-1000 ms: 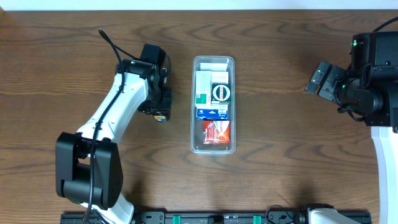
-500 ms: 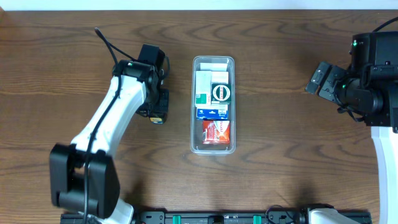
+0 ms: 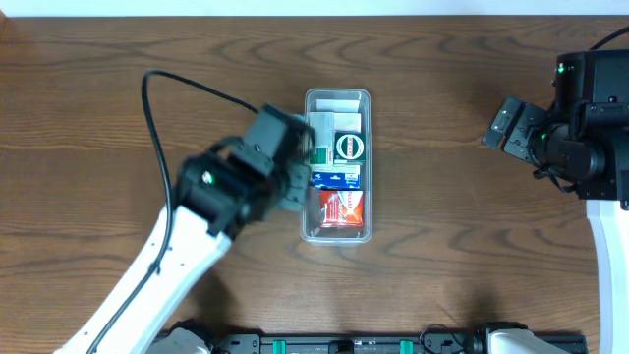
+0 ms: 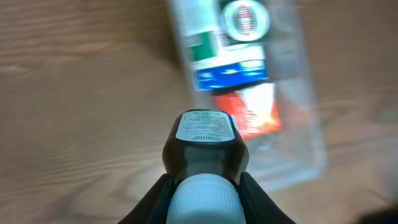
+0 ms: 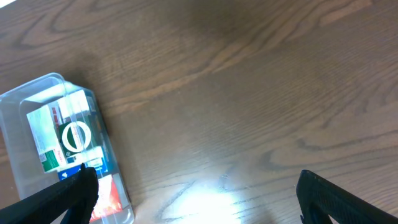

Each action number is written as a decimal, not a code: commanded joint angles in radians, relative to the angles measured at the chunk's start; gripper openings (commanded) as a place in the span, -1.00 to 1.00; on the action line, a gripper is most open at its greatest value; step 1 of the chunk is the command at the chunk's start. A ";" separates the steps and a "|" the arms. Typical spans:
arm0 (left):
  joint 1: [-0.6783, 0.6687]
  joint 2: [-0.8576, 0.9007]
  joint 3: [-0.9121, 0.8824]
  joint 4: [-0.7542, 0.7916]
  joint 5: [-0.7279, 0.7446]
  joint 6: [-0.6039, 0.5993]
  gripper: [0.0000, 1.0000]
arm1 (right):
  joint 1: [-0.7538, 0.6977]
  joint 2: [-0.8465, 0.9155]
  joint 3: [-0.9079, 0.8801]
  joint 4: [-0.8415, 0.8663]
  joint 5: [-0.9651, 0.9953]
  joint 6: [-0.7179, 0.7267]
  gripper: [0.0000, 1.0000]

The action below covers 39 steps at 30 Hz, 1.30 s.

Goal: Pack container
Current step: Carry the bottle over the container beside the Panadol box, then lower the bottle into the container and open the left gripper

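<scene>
The container (image 3: 368, 206) is a long clear tray at the table's middle, with a white label at its far end. It holds green-and-white boxes, a blue box and a red packet. It also shows in the left wrist view (image 4: 301, 146) and the right wrist view (image 5: 18, 99). My left gripper (image 3: 293, 179) is blurred with motion at the container's left wall. In the left wrist view my left gripper (image 4: 203, 190) is shut on a dark bottle (image 4: 205, 152) with a white cap, held above the table beside the red packet. My right gripper (image 3: 503, 126) is open and empty, far right.
Bare wood table lies all round the container. The left arm's white link and black cable (image 3: 187, 84) cross the left half. The right arm's wrist and white link sit at the right edge. The right wrist view (image 5: 196, 199) shows mostly bare table between the fingers.
My left arm has swung right, from the table left of the container up to its left wall, carrying the dark bottle. The right arm has not moved.
</scene>
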 commanded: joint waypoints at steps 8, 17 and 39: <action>-0.237 0.082 0.019 0.017 -0.143 -0.327 -0.49 | -0.008 0.002 0.001 -0.003 0.003 -0.015 0.99; -0.289 0.304 0.013 0.074 -0.143 -0.406 -0.54 | -0.008 0.002 0.001 -0.003 0.003 -0.015 0.97; -0.284 0.328 0.027 0.044 -0.135 -0.479 -0.56 | -0.008 0.002 0.001 -0.003 0.003 -0.015 0.98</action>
